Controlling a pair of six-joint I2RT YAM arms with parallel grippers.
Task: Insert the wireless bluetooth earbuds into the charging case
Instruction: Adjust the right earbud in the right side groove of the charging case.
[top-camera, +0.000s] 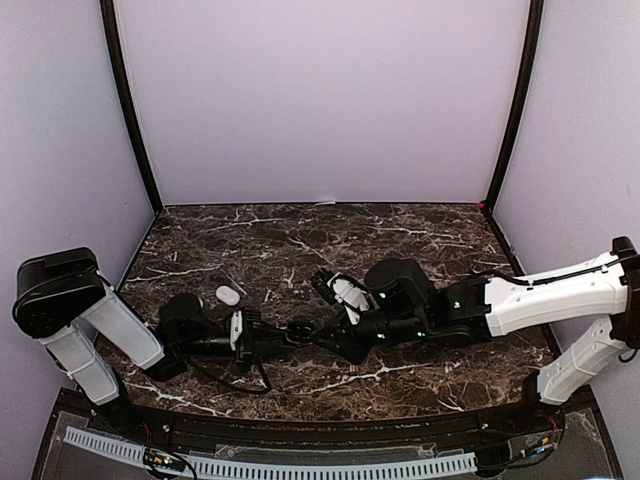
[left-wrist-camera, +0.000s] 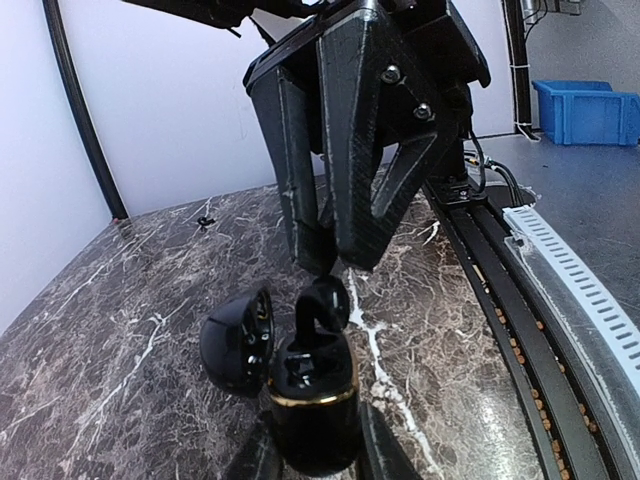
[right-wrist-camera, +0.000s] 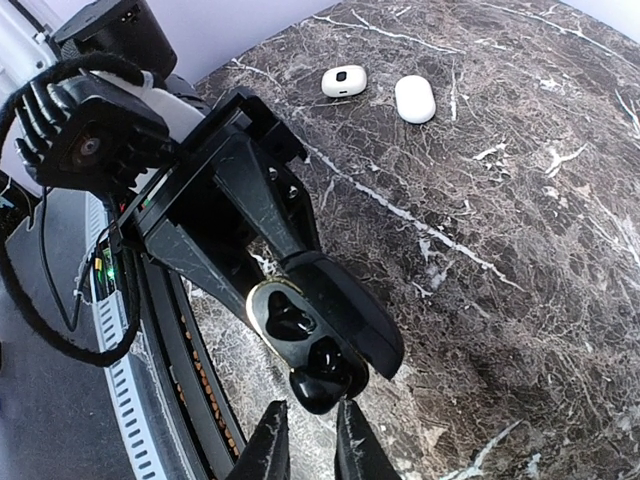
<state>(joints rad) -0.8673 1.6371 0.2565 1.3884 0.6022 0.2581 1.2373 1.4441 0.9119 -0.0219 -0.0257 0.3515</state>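
Note:
A black charging case (left-wrist-camera: 312, 400) with a gold rim stands upright between the fingers of my left gripper (left-wrist-camera: 312, 445), which is shut on it low over the table. Its lid (left-wrist-camera: 236, 340) hangs open to the left. A black earbud (left-wrist-camera: 322, 305) stands with its stem in one slot and its head sticking out. The other slot (right-wrist-camera: 290, 318) is empty. My right gripper (right-wrist-camera: 312, 418) is just behind the bud (right-wrist-camera: 322, 378), jaws a narrow gap apart, not clasping it. In the top view the two grippers meet at mid-table (top-camera: 305, 334). No white earbuds show.
Two white pebble-shaped cases (right-wrist-camera: 343, 81) (right-wrist-camera: 415, 99) lie on the dark marble table beyond the left arm; one shows in the top view (top-camera: 227, 296). The table's near edge with a black rail and white cable strip (left-wrist-camera: 570, 290) runs close beside the grippers.

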